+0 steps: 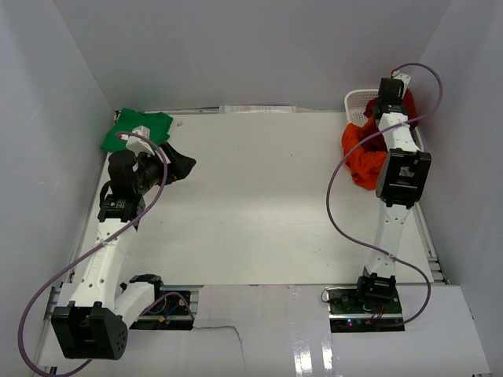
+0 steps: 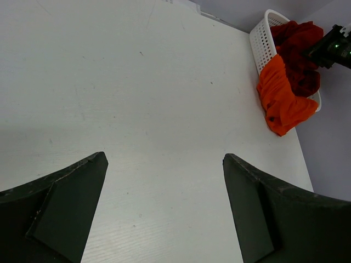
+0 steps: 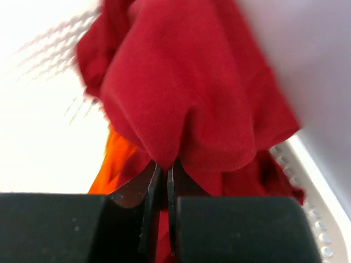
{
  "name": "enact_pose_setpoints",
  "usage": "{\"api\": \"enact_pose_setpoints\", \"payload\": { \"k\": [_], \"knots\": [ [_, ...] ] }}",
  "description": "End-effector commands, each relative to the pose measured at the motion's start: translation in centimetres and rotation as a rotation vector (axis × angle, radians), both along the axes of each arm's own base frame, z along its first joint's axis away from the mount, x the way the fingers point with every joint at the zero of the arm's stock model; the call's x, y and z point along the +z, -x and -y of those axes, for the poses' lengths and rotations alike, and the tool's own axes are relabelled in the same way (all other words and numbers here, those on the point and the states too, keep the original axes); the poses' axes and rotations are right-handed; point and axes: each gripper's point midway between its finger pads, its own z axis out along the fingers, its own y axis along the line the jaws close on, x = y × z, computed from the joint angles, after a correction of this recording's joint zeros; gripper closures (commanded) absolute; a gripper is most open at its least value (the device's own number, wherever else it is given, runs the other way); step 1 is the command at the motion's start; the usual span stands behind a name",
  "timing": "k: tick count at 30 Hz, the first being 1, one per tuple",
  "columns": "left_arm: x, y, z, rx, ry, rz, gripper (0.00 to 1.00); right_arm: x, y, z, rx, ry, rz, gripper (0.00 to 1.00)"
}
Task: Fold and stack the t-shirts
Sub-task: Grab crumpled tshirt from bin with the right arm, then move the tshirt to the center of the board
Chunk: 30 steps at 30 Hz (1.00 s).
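The white table carried the shirts at its far corners. The orange shirt hung over the rim of the white basket at the far right corner and spilled onto the table, with the dark red shirt bunched in the basket behind it. The green shirt lay flat at the far left corner. The right gripper was pressed together, pinching a fold of the dark red shirt. The left gripper hung over the table near the green shirt, its jaws spread wide
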Motion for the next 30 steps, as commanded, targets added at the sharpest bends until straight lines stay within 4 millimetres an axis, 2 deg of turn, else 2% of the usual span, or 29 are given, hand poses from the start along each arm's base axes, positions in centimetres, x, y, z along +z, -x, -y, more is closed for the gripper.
{"api": "enact_pose_setpoints", "payload": {
  "k": [1,2,3,4,5,6,7,9,10,11,13,14,15,16,17,19,20,21,22,23,24,26,27,28,30],
  "knots": [
    [0.2,0.1,0.1,-0.011,-0.01,0.019,0.02,10.1,-1.8,-6.4,0.27,0.01,0.249,0.92],
    [0.3,0.1,0.1,-0.014,-0.01,0.022,0.02,13.6,-1.3,-9.1,0.351,0.042,0.294,0.92],
    [0.3,0.1,0.1,-0.016,-0.011,0.023,0.02,15.8,-0.9,-10.1,0.387,0.076,0.309,0.92],
    [0.4,0.2,0.1,-0.016,-0.011,0.026,0.02,18.0,-0.5,-13.4,0.454,0.09,0.332,0.92],
    [0.5,0.3,0.1,-0.016,-0.011,0.029,0.02,21.4,0.7,-14.8,0.504,0.111,0.37,0.92],
    [0.6,0.4,0.1,-0.016,-0.012,0.036,0.02,23.5,1.5,-16.7,0.573,0.104,0.397,0.92],
    [0.6,0.4,0.1,-0.016,-0.013,0.038,0.02,25.9,2.9,-19.0,0.63,0.104,0.419,0.92],
    [1.0,0.6,0.1,-0.018,-0.014,0.053,0.02,33.3,8.7,-22.1,0.731,0.095,0.53,0.92],
    [1.1,0.7,0.1,-0.018,-0.014,0.057,0.02,32.5,8.9,-23.1,0.767,0.068,0.509,0.92],
    [1.2,0.7,0.2,-0.021,-0.013,0.059,0.02,36.0,12.2,-23.6,0.799,0.049,0.57,0.92],
    [1.3,0.8,0.2,-0.024,-0.012,0.062,0.02,37.7,16.1,-26.2,0.902,-0.063,0.596,0.92],
    [1.4,0.8,0.2,-0.022,-0.011,0.063,0.02,38.4,19.4,-27.2,0.967,-0.111,0.593,0.92],
    [1.4,0.8,0.2,-0.024,-0.011,0.064,0.02,38.3,21.1,-27.9,0.995,-0.168,0.586,0.92],
    [1.5,0.8,0.2,-0.025,-0.009,0.065,0.02,38.1,22.8,-28.6,1.023,-0.201,0.577,0.92],
    [1.6,0.8,0.2,-0.023,-0.009,0.07,0.02,36.8,25.1,-28.6,1.032,-0.242,0.545,0.92],
    [1.7,1.0,0.2,-0.024,-0.007,0.074,0.02,34.8,28.1,-29.8,1.101,-0.344,0.499,0.92],
    [1.8,1.0,0.2,-0.023,-0.008,0.077,0.02,35.2,31.1,-29.9,1.128,-0.369,0.528,0.92],
    [1.8,1.1,0.2,-0.023,-0.008,0.078,0.02,30.0,31.0,-30.3,1.115,-0.438,0.424,0.92],
    [1.9,1.1,0.1,-0.015,-0.009,0.083,0.02,28.7,32.4,-30.5,1.112,-0.499,0.399,0.86],
    [2.1,1.1,0.0,-0.012,-0.01,0.086,0.02,25.9,32.7,-31.0,1.115,-0.543,0.325,0.76],
    [1.9,1.1,0.0,-0.01,-0.011,0.083,0.02,20.7,33.4,-31.5,1.1,-0.606,0.165,0.58],
    [1.8,1.0,-0.2,0.004,-0.015,0.077,0.02,14.6,34.6,-33.1,1.108,-0.623,-0.029,0.13],
    [1.8,1.0,-0.4,0.014,-0.017,0.069,0.02,10.4,35.7,-33.1,1.044,-0.58,-0.159,0.06],
    [1.6,0.9,-0.6,0.028,-0.019,0.059,0.02,8.9,36.2,-33.1,1.016,-0.555,-0.192,0.1],
    [1.1,0.8,-1.4,0.08,-0.038,0.031,0.02,7.0,37.0,-33.2,0.996,-0.531,-0.223,0.1]
  ]
}}
